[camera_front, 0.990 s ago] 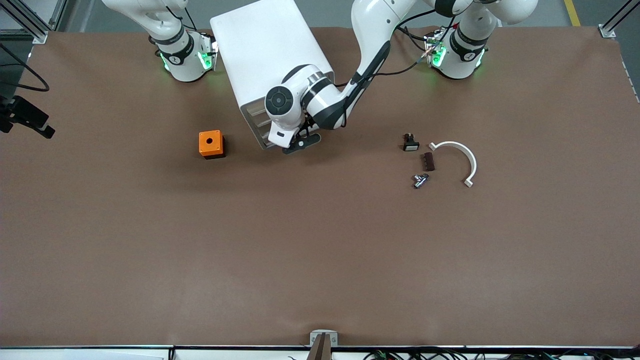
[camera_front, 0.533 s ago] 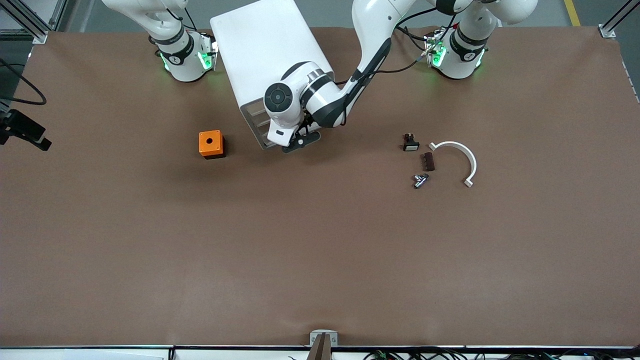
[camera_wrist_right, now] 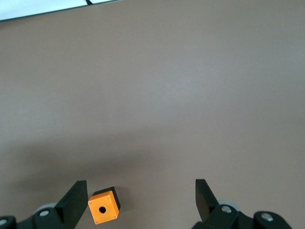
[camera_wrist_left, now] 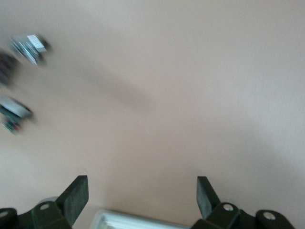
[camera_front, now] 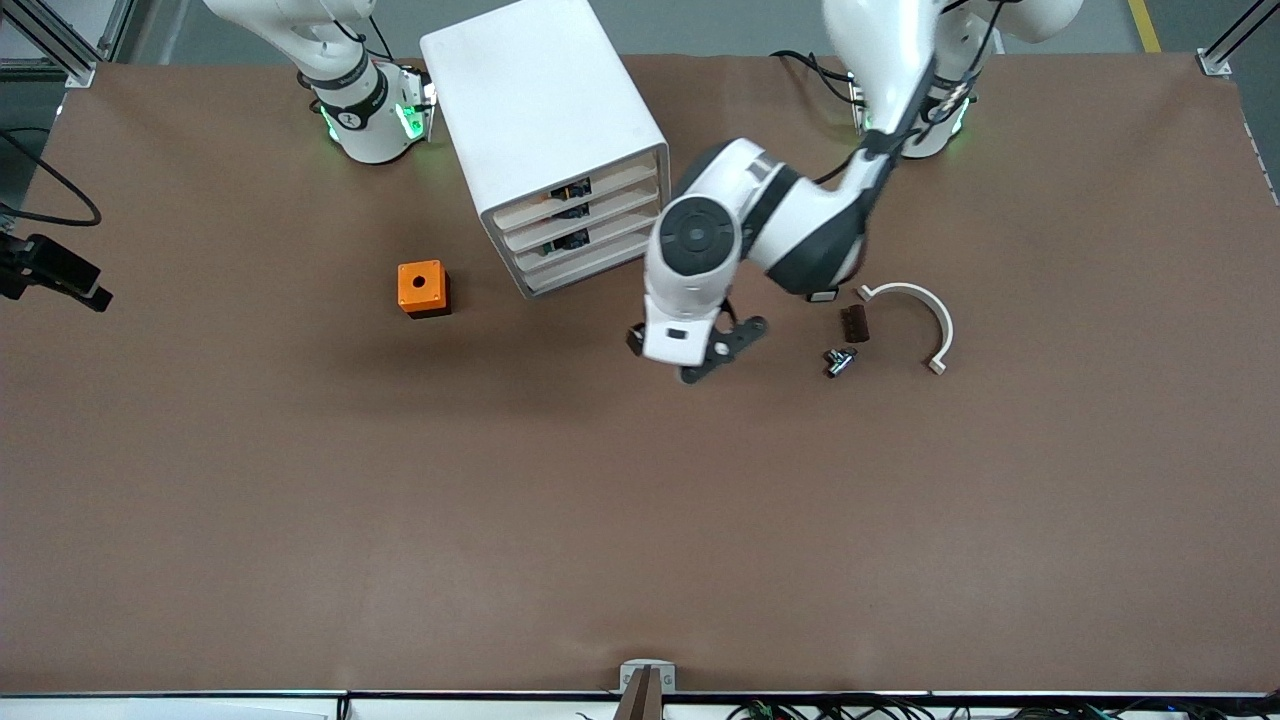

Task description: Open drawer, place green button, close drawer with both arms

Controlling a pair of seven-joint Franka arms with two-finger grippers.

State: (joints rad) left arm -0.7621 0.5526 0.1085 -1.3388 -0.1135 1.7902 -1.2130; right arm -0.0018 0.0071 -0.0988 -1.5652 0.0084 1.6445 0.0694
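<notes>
1. Front view: the left gripper (camera_front: 695,355) hangs over bare table between the cabinet (camera_front: 540,110) and a cluster of small parts. The drawer (camera_front: 590,268), lowest in the cabinet, sits shut. Its long front slants toward this camera and the left arm's end. I take the silver-and-dark part (camera_front: 840,360) to be the button, though no green cap shows. It lies nearest the camera in the cluster, long axis diagonal, silver end toward the camera and the right arm's end.
2. Left wrist view: the left gripper (camera_wrist_left: 143,195) is spread wide and holds nothing. The button (camera_wrist_left: 29,44) lies near the switch (camera_wrist_left: 14,110). A wide grab could knock the switch or roll the button, and the shut drawer blocks placing.
3. Right wrist view: the right gripper (camera_wrist_right: 143,198) is spread wide and holds nothing, waiting high over the orange box (camera_wrist_right: 104,208).
</notes>
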